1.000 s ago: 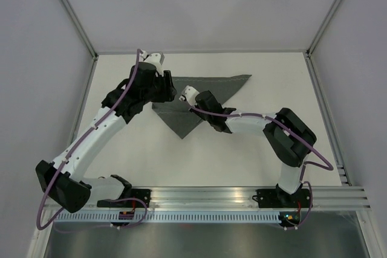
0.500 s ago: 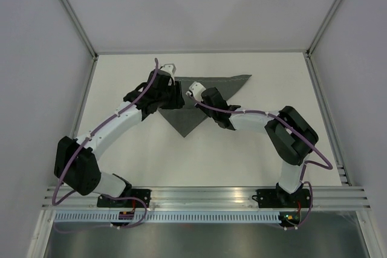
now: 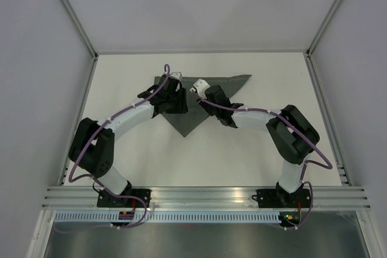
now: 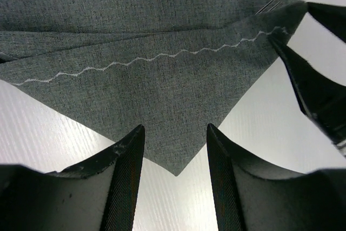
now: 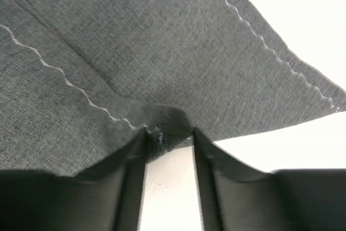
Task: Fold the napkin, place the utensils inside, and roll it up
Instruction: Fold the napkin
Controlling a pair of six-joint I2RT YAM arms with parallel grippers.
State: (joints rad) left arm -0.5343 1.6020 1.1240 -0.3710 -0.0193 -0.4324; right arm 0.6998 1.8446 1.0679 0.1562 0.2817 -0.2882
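One dark grey fabric napkin [image 3: 188, 122], folded triangular, is lying mid-table on one white table [image 3: 242, 143]. The left gripper [image 4: 175, 131] is hovering over its corner, fingers spread. The right gripper [image 5: 169, 133] is flanking a hem pucker, and I cannot tell whether it is pinching.

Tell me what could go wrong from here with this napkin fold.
1. A pucker of the napkin sits bunched between the fingers of the right pincer. If that arm pulls away with cloth snagged, the folded layers could be dragged apart.
2. The left pincer hangs open over a napkin corner with the right pincer close beside it, so the two could bump.
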